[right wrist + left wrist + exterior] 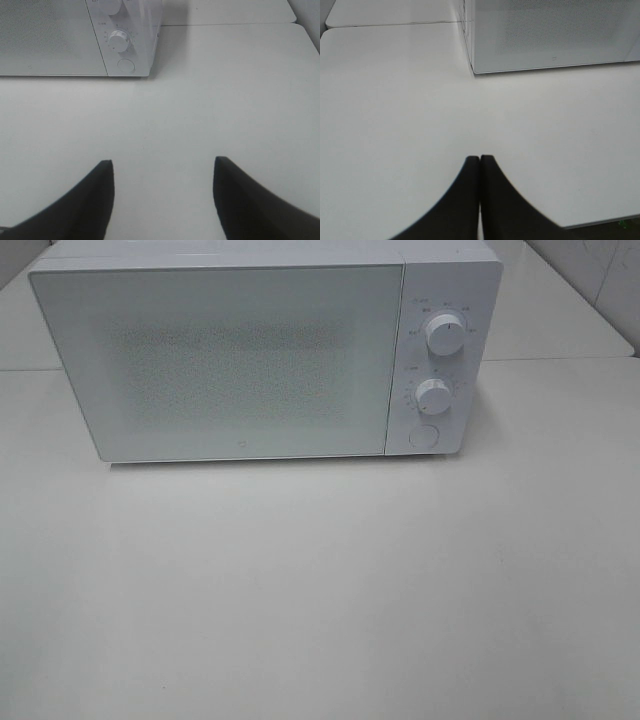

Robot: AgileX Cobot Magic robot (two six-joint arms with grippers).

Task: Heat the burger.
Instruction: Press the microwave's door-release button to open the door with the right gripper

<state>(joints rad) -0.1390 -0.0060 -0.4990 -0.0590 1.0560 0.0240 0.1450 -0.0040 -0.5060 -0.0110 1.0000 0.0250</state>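
The burger is out of view in every frame. A white microwave (250, 360) stands at the back of the white table (320, 590) with its door shut; its frosted door hides the inside. It has two round knobs (443, 332) and a round button (424, 436) on its right panel. My left gripper (480, 159) is shut and empty above the table, in front of the microwave's left corner (472, 70). My right gripper (162, 162) is open and empty above the table, in front of the microwave's control panel (122, 40). Neither gripper shows in the exterior high view.
A seam (560, 358) joins this table to a second white tabletop behind it. The table's front edge (600, 221) shows in the left wrist view. A tiled wall (600, 280) stands at the back right.
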